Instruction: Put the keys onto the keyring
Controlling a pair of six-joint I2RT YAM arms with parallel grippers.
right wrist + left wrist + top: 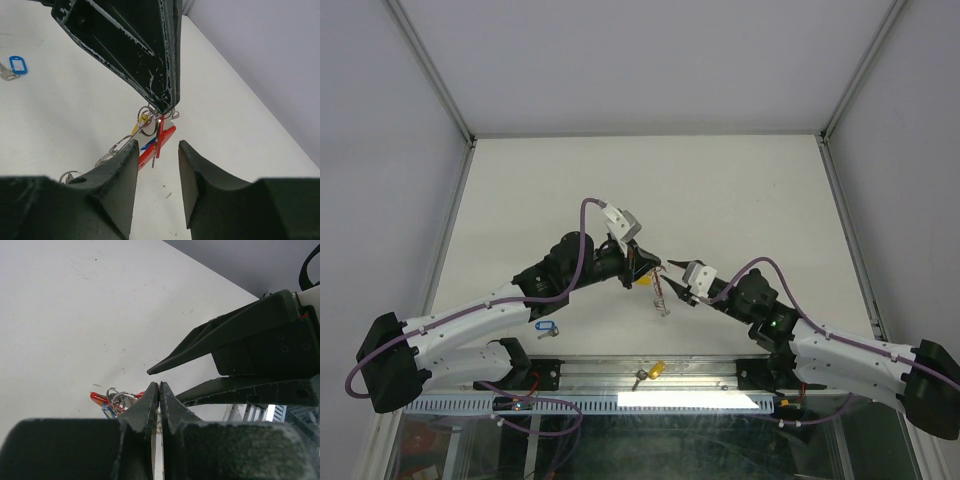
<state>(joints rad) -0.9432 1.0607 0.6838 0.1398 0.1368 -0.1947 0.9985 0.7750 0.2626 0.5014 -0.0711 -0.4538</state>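
- The left gripper (160,387) has its jaws pressed together, and in the right wrist view the keyring (161,142) hangs from its tip above the table (720,190), so I read it as clamped on the keyring.
- The red band hangs almost straight down, and the silver rings (146,122) bunch beside it and trail toward the lower left of that frame. A yellow tag (141,123) shows among them.
- The right gripper (157,161) has its jaws apart. Its two fingers (120,172) stand on either side of the red band's lower end. The left one is just beside the band, but I cannot tell if it touches.
- In the top view both grippers meet in the middle of the frame, very near each other, with little room between them.
- A blue-tagged key (546,327) lies on the table at lower left, near the left arm.
- A yellow-tagged key (652,371) rests on the metal rail (590,375) at the near edge of the table.
- The upper half of the table is open up to the far edge, where the walls (620,60) begin.
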